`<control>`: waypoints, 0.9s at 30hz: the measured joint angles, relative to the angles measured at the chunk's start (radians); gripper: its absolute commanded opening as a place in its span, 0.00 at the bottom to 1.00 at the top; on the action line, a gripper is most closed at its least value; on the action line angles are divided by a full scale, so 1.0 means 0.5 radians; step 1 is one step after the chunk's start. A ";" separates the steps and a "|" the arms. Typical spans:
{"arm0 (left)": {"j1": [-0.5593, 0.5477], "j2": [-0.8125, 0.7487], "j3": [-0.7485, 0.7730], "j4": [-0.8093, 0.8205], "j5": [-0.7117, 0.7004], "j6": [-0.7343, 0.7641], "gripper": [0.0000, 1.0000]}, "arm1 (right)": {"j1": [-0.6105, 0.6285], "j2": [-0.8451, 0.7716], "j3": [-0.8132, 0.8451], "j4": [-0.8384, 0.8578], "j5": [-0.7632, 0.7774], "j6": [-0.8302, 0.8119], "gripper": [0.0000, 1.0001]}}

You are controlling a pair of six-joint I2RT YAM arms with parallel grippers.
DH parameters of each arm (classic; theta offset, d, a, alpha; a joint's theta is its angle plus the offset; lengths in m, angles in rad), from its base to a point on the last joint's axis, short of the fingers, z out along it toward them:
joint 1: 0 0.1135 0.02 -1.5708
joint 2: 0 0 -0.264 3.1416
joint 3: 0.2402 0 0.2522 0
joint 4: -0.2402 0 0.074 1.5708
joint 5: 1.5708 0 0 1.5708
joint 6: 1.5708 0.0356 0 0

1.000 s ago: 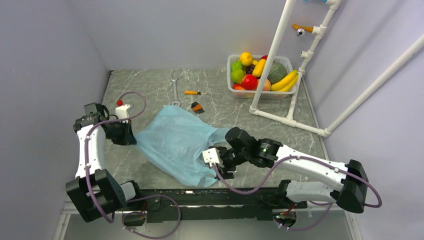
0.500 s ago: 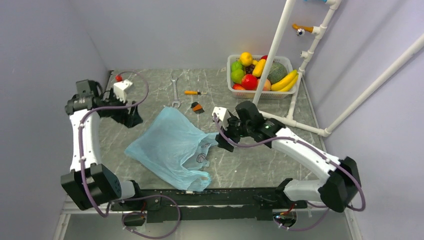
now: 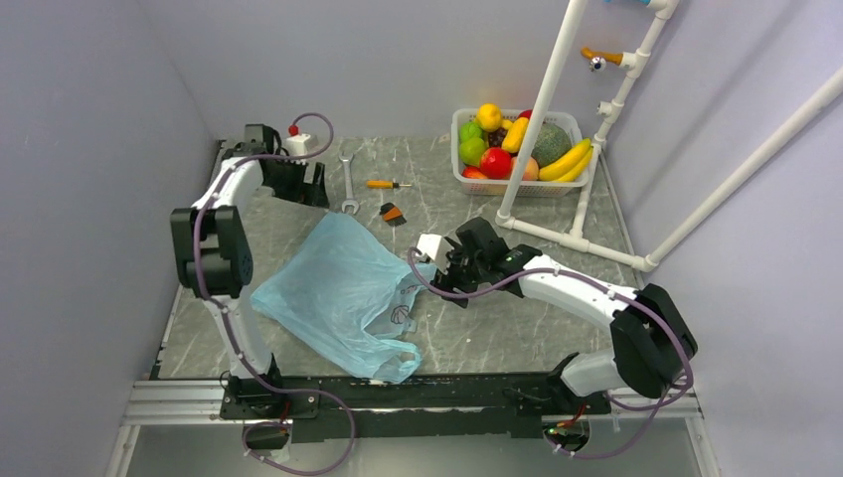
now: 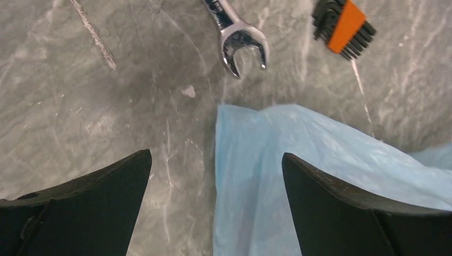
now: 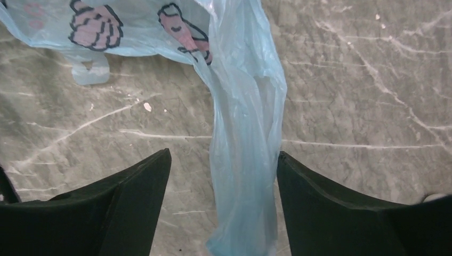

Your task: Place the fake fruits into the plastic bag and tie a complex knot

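The light-blue plastic bag [image 3: 338, 288] lies crumpled on the marble table, its pink-and-black print [image 5: 96, 26] facing up near its right side. My left gripper [image 3: 308, 189] hovers open at the back left, just above the bag's far corner [image 4: 256, 160], with nothing between its fingers. My right gripper [image 3: 444, 278] is at the bag's right edge. It stands open around a hanging strip of the bag [image 5: 245, 160], which brushes the right finger [image 5: 330, 202]. The fake fruits [image 3: 497, 159] are piled in a white basket [image 3: 459, 149] at the back right.
A wrench [image 3: 348, 179], an orange-handled screwdriver [image 3: 386, 184] and a small orange-and-black tool [image 3: 393, 213] lie behind the bag. A white pipe frame [image 3: 537, 109] stands in front of the basket and runs along the right side. Walls close in left and back.
My left gripper let go of the bag's left edge, opened and swung to the back left. My right gripper moved back from the front edge to mid-table, dragging the bag's right side along.
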 measured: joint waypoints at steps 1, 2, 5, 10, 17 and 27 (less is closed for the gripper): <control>-0.010 0.090 0.056 0.003 -0.014 -0.030 0.99 | 0.000 0.011 -0.017 0.013 0.011 -0.014 0.68; -0.017 0.163 0.090 0.004 -0.021 -0.046 0.99 | 0.000 0.023 -0.032 0.026 0.018 -0.024 0.65; -0.028 0.320 0.130 -0.012 -0.015 -0.114 0.99 | 0.000 0.064 -0.070 0.068 0.035 -0.053 0.59; -0.037 0.452 0.133 -0.050 0.080 -0.204 0.82 | -0.007 0.126 -0.114 0.149 0.078 -0.080 0.42; -0.037 0.464 0.091 -0.035 0.337 -0.307 0.00 | -0.070 0.180 -0.119 0.257 0.129 -0.055 0.00; 0.269 0.314 -0.055 -0.029 0.394 -0.365 0.00 | -0.288 -0.166 -0.146 0.238 -0.008 -0.050 0.00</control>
